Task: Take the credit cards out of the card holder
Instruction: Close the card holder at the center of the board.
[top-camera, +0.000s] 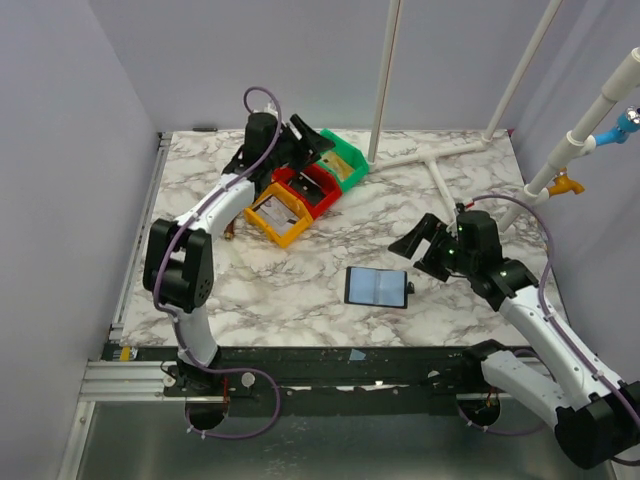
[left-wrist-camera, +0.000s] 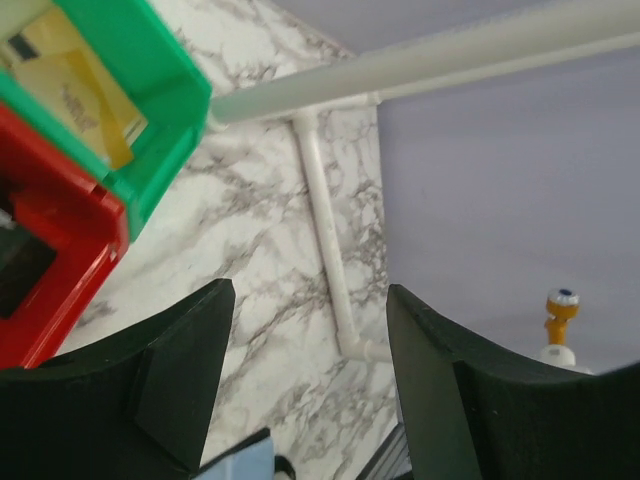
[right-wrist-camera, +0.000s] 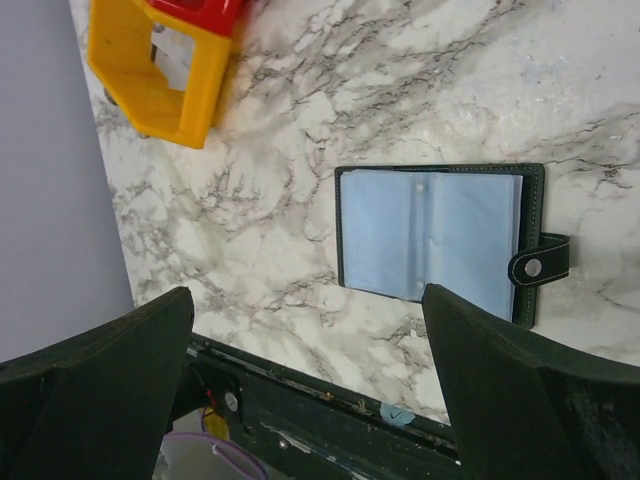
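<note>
Marble-print table (top-camera: 300, 290), purple walls round it. Green bin (left-wrist-camera: 160, 165), red bin (left-wrist-camera: 70, 240) and yellow bin (right-wrist-camera: 125, 95) sit in a row at the far left.

Card holder (right-wrist-camera: 430, 235) lies open flat near the table centre, blue-grey faces up, apart from both my grippers. Its sleeves look empty, though clear plastic at this angle could hide a pale card. Tan-gold card (left-wrist-camera: 75, 85) sits in the green bin.

Risks:
- Nothing pins the holder, so if a card is left and I tug it one-handed, the holder probably slides or folds shut.
- Snap tab (right-wrist-camera: 535, 265) sticks out the side and could catch a finger on the way down.
- My left arm is close over the bins, and a careless swing would likely knock them.

My left gripper (left-wrist-camera: 308, 310) has its fingers part open, holding and touching nothing, just beyond the green bin. My right gripper (right-wrist-camera: 305, 310) is spread wide and empty, hanging above the table near the holder without touching it.
</note>
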